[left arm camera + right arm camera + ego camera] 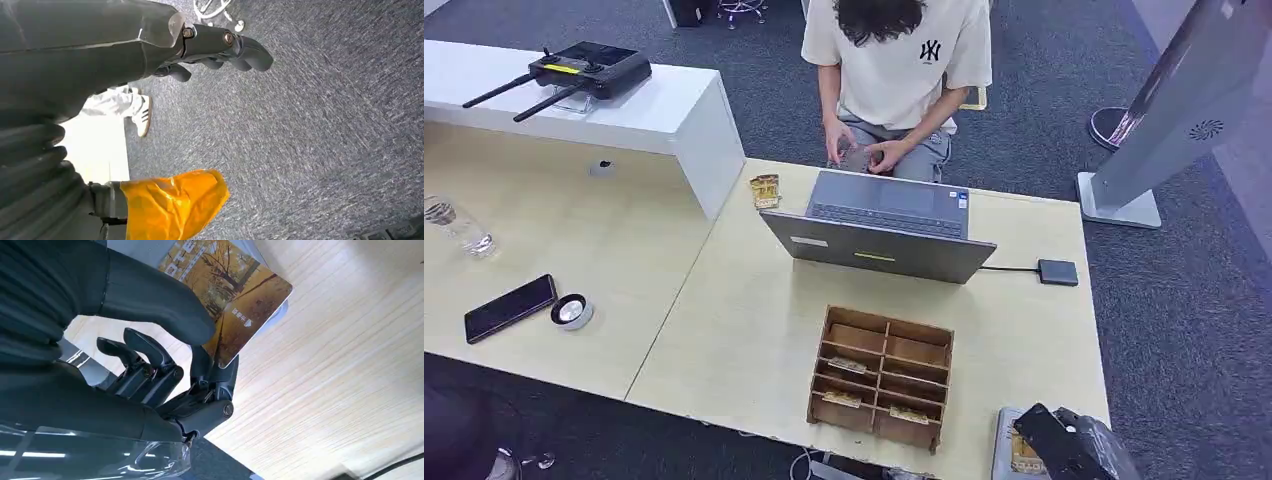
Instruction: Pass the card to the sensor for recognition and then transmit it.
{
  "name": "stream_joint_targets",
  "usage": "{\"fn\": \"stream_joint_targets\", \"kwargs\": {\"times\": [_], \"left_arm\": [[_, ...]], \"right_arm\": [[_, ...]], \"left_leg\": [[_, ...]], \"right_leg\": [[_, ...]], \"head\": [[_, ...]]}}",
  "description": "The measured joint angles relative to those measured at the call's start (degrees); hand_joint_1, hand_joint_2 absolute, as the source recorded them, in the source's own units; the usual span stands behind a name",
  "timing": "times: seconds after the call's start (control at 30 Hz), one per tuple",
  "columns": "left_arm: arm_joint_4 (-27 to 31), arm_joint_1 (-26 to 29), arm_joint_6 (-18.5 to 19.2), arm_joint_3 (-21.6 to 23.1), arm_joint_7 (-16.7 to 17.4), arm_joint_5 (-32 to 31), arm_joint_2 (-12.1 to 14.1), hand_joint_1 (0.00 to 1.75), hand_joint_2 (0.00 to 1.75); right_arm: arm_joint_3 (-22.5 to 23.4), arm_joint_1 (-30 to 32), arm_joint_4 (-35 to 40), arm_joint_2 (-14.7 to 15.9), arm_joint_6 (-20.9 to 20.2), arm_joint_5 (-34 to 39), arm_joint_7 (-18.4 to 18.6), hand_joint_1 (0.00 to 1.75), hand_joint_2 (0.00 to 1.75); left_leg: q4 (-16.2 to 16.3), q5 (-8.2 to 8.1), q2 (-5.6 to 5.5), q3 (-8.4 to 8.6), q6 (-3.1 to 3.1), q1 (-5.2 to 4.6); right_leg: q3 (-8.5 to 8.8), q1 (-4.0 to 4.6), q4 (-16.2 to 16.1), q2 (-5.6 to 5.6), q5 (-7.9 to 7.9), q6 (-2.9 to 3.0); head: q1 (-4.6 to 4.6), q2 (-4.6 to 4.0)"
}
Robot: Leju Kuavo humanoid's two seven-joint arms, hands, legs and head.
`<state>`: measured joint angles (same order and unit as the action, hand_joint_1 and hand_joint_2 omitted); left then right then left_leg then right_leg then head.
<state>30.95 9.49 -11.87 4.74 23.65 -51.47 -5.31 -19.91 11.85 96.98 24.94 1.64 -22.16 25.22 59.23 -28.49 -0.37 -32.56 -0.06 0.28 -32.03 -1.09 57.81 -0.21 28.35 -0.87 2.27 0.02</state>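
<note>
Your right hand (165,370) has the card (235,295) pinched between the thick thumb and the dark fingers, held by one end so most of its printed yellow-brown face stays free to be read. In the head view that hand (1074,445) sits at the near right corner of the table (734,330), right over a flat grey pad (1007,445) lying there (I take that pad for the sensor, though you can't read any marking on it). The wrist view shows a pale grey edge behind the card, which fits the card lying on or just above the pad; whether they touch, you cannot tell.

Your left hand (220,50) hangs over the carpet with fingers held out nearly straight and nothing in them.

A person (894,70) sits across the table behind the laptop (879,225), hands together in the lap, likely the one to receive the card. Between you stands the wooden divider box (882,375), so a handover would have to clear both.
</note>
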Motion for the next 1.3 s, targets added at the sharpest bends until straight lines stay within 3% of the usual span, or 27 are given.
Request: {"fn": "stream_joint_targets", "kwargs": {"times": [0.83, 1.3], "left_arm": [[-0.89, -0.72, -0.06, -1.09, 0.15, -0.52, -0.17, 0.00, 1.75], [-4.42, -1.95, -1.42, -3.93, -2.08, -1.03, -1.36, 0.00, 1.75]], "right_arm": [[0.50, 0.29, 1.01, 0.00, 0.63, 0.55, -0.09, 1.75, 1.75], [4.15, 0.49, 7.38, -1.16, 4.09, 3.56, -5.53, 1.75, 1.75]], "left_leg": [[0.00, 0.00, 0.00, 0.00, 0.00, 0.00], [0.00, 0.00, 0.00, 0.00, 0.00, 0.00]], "right_leg": [[0.00, 0.00, 0.00, 0.00, 0.00, 0.00], [0.00, 0.00, 0.00, 0.00, 0.00, 0.00]], "head": [[-0.02, 0.00], [-0.02, 0.00]]}}
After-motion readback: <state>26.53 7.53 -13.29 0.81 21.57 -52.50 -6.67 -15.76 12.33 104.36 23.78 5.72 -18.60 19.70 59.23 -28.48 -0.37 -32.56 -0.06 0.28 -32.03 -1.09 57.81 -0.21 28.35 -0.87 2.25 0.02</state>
